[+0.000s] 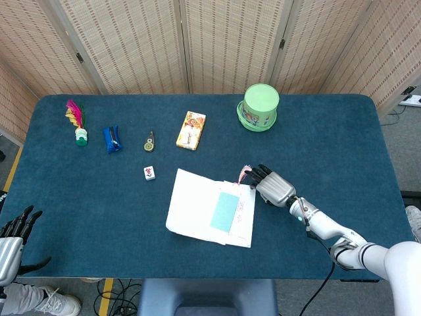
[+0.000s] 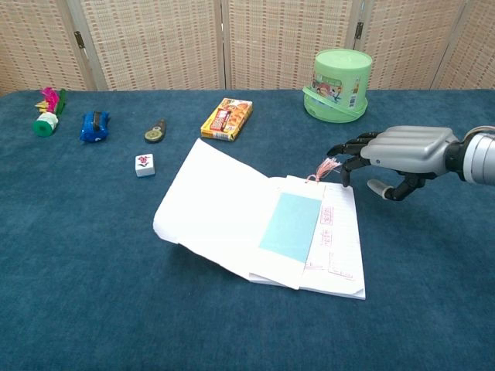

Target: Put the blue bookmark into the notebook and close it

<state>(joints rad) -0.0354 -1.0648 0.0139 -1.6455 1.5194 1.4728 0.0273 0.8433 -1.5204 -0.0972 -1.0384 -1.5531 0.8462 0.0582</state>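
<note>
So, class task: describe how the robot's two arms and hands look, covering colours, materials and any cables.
The right hand has a silver metallic back and black fingers. Its wrist is silver, leading to a glossy white arm with a small green light and a black cable running alongside. The left hand looks alike: black fingers on a silver body. Its arm is out of view.

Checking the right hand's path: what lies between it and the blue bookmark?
Only the bookmark's pink tassel and bare notebook page lie between the right hand and the blue bookmark, clearest in the chest view.
</note>
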